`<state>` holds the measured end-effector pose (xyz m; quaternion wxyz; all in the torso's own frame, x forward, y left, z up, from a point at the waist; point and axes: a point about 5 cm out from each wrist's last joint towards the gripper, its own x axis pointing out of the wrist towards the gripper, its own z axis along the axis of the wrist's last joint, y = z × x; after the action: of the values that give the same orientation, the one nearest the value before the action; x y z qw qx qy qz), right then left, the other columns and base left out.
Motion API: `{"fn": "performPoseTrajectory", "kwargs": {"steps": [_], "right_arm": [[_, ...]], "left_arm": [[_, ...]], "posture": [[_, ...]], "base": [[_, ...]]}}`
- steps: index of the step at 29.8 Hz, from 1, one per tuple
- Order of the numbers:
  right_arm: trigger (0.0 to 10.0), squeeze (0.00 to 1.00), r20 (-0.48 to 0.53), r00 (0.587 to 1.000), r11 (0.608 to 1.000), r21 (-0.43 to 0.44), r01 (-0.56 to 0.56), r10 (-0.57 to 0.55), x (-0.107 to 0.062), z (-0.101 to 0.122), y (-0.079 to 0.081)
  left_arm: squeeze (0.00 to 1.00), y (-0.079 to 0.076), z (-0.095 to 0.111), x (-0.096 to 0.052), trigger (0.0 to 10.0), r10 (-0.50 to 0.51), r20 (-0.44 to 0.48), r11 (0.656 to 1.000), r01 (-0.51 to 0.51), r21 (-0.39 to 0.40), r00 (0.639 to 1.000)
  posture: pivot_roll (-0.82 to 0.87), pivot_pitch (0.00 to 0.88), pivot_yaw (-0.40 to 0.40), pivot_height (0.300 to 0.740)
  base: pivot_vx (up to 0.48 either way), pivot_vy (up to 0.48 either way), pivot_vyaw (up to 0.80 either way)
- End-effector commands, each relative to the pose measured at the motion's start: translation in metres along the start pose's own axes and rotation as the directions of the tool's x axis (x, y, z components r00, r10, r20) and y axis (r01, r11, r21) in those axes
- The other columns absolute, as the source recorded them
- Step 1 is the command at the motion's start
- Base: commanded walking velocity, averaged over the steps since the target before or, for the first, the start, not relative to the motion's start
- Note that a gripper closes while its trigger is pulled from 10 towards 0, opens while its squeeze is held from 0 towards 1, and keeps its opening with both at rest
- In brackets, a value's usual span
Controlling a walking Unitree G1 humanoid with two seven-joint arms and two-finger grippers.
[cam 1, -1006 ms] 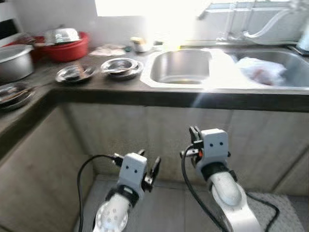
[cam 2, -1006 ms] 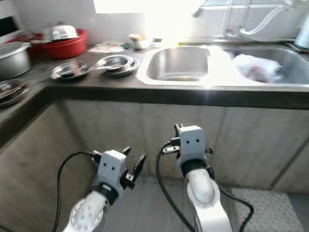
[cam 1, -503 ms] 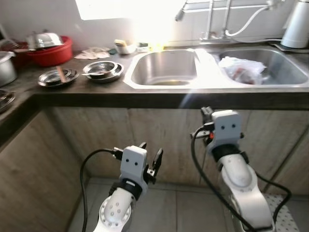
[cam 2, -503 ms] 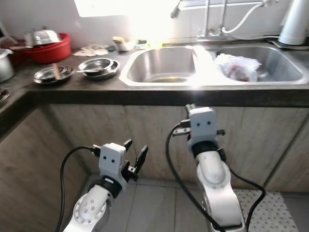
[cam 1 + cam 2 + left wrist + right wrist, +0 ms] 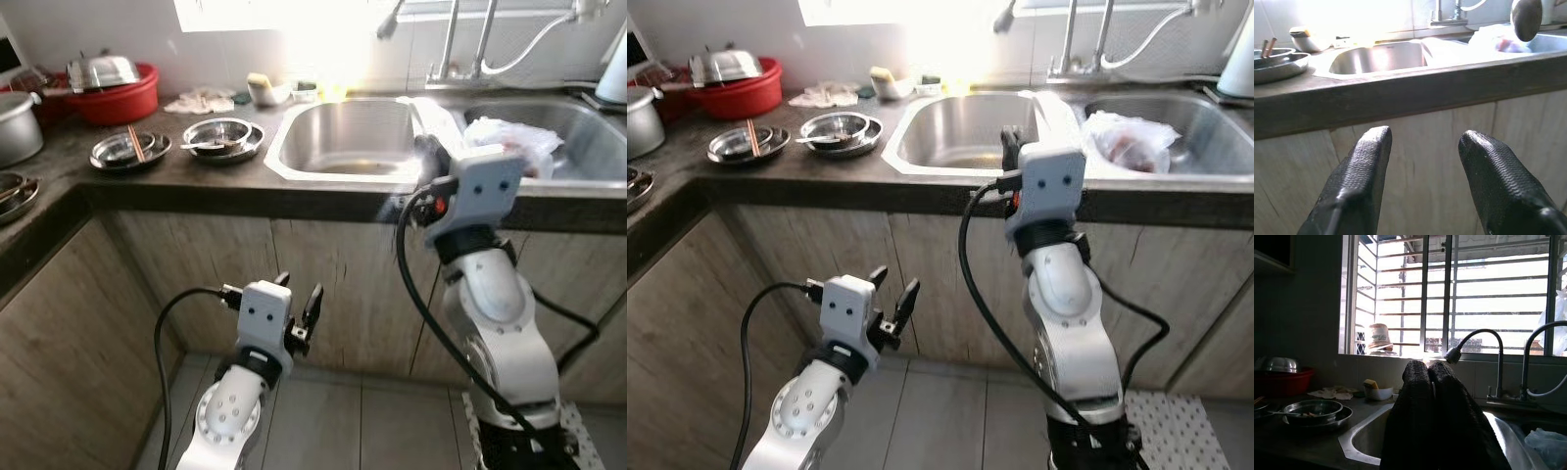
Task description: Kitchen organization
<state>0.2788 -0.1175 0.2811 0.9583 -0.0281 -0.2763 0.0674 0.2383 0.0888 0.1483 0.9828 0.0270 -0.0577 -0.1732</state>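
1. Pot (image 5: 18, 122): stands at the far left of the worktop (image 5: 196, 176); contents cannot be seen.
2. Red basin (image 5: 118, 98): sits at the back left and holds an upturned steel bowl (image 5: 102, 70).
3. Plate (image 5: 125, 150): carries a pair of chopsticks (image 5: 136, 143). The bowls (image 5: 221, 137) just beside it are stacked and hold a spoon.
4. Small bowl (image 5: 266, 90): rests near the window, behind the left basin, with something yellow on top.
5. Left gripper (image 5: 297, 313): hangs low in front of the cabinet, jaws released and empty.
6. Left basin (image 5: 358, 137): looks empty apart from some residue at the drain.
7. Right gripper (image 5: 1011, 149): raised to the worktop edge at the divider between the basins, jaws clenched on nothing.
8. Right basin (image 5: 588, 127): holds a crumpled plastic bag (image 5: 509, 137).
9. Step in hand, as judged: reaching for an item to tidy. Part the right jaws before descending, clear the sink rim and tap (image 5: 1078, 39), and approach the target from above.
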Motion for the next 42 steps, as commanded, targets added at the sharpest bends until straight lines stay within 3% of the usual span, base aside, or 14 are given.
{"fn": "performPoseTrajectory", "kwargs": {"steps": [1, 26, 35, 42], "right_arm": [[10.0, 0.00, 0.045, 0.999, 1.000, 0.011, -0.005, 0.004, 0.003, 0.009, -0.001], [10.0, 0.00, 0.096, 0.995, 0.999, 0.005, -0.040, 0.040, 0.018, 0.016, -0.001], [10.0, 0.00, 0.048, 0.996, 0.996, 0.028, -0.083, 0.081, 0.016, 0.005, 0.006], [10.0, 0.00, 0.017, 0.997, 0.996, 0.053, -0.077, 0.077, 0.014, -0.002, 0.003]], "left_arm": [[0.00, 0.003, 0.002, 0.001, 10.0, 0.010, 0.008, 1.000, -0.010, 0.018, 1.000], [0.00, 0.004, 0.005, 0.003, 10.0, 0.008, 0.019, 1.000, -0.009, 0.018, 1.000], [0.00, 0.003, 0.006, 0.004, 10.0, 0.008, 0.022, 1.000, -0.008, 0.018, 1.000], [0.00, 0.003, 0.003, 0.003, 10.0, 0.006, 0.013, 1.000, -0.007, 0.020, 1.000]], "posture": [[0.07, 0.040, 0.024, 0.740], [0.08, 0.045, 0.020, 0.740], [0.08, 0.045, 0.019, 0.740], [0.07, 0.045, 0.020, 0.740]], "base": [[0.292, 0.000, 0.00], [0.318, 0.000, 0.00], [0.331, 0.000, 0.53], [0.329, 0.000, 0.00]]}}
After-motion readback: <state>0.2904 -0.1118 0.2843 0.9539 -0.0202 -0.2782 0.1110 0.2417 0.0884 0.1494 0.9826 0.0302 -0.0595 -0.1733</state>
